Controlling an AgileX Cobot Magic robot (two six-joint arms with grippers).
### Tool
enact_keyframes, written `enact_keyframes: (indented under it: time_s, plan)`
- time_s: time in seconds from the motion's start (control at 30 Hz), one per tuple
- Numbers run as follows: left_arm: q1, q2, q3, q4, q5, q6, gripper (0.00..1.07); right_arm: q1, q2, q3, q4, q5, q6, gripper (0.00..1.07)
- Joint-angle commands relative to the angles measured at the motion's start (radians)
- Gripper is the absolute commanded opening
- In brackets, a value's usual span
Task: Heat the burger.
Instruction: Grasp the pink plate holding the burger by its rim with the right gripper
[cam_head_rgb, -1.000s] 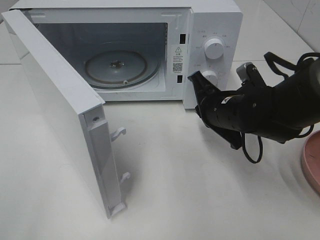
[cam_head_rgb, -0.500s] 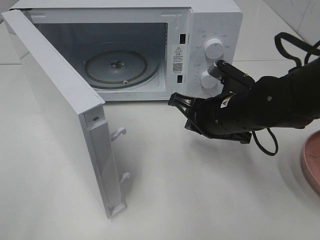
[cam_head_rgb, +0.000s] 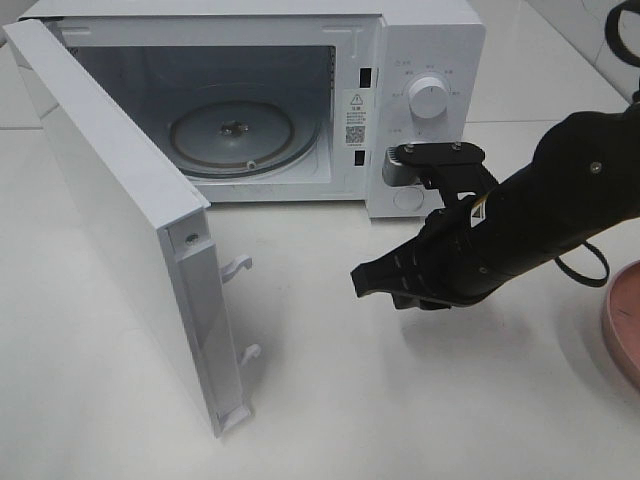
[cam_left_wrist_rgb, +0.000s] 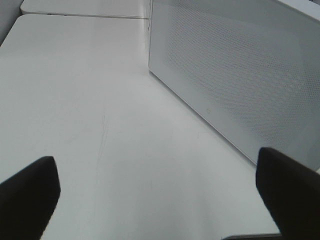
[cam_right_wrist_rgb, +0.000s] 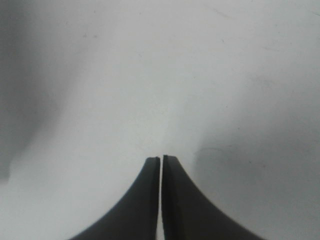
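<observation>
Now the right hand, closed together and empty, has withdrawn from the control panel behind it to the worktop, so the open microwave awaits loading.

The microwave sticker shows a warning triangle; text illegible.

One microwave; one pink plate; two hands: left hand, right hand.
</observation>
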Motion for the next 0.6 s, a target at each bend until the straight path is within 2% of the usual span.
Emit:
enact_keyframes:
  time_s: [0.03,0.33,0.6]
  plan:
    - [-0.001,-0.014,0.001,-0.003,-0.012,-0.002,1.00,-0.006,-0.049,0.000,-0.081,0.120,-0.054,0.05]
    - [-0.001,-0.014,0.001,-0.003,-0.012,-0.002,1.00,-0.008,-0.095,0.000,-0.195,0.330,-0.079,0.08]
    - [-0.001,-0.014,0.001,-0.003,-0.012,-0.002,1.00,-0.090,-0.131,0.000,-0.246,0.450,-0.079,0.10]
